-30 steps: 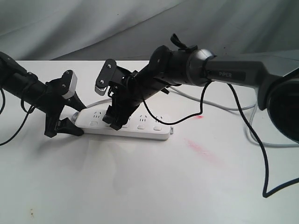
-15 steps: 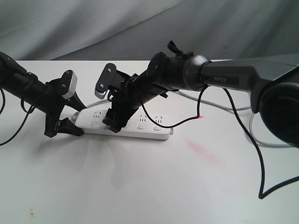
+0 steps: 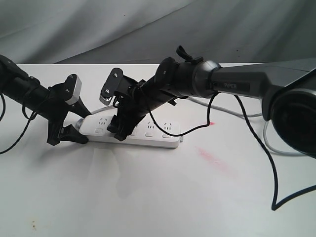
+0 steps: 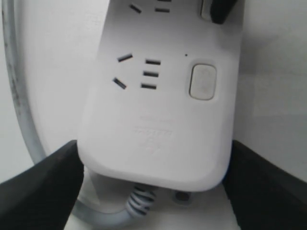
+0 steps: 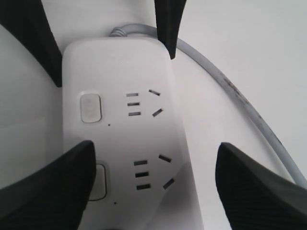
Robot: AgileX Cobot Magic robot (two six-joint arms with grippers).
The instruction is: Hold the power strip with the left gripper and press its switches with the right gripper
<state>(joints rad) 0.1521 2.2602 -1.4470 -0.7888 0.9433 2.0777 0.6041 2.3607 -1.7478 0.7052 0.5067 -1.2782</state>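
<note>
The white power strip (image 3: 148, 132) lies flat on the white table, its grey cord (image 4: 14, 96) leaving the left end. My left gripper (image 3: 66, 133) is shut on that end, one black finger against each long side (image 4: 153, 148). The first switch (image 4: 203, 81) (image 5: 90, 108) shows bare. My right gripper (image 3: 121, 129) (image 5: 154, 148) stands open over the second socket set. One of its fingers (image 5: 53, 187) covers part of the second switch (image 5: 100, 182); whether it is pressing I cannot tell. The other finger hangs off the strip's cord side. The remaining switches (image 3: 166, 134) run to the right.
The grey cord (image 3: 217, 106) curves across the table behind the strip. A black cable (image 3: 269, 163) hangs from the right arm and loops over the table's right side. Red smears (image 3: 212, 159) mark the table right of the strip. A grey cloth (image 3: 98, 24) hangs behind.
My right gripper has come down slightly over the strip. The left gripper and the strip have not moved.
</note>
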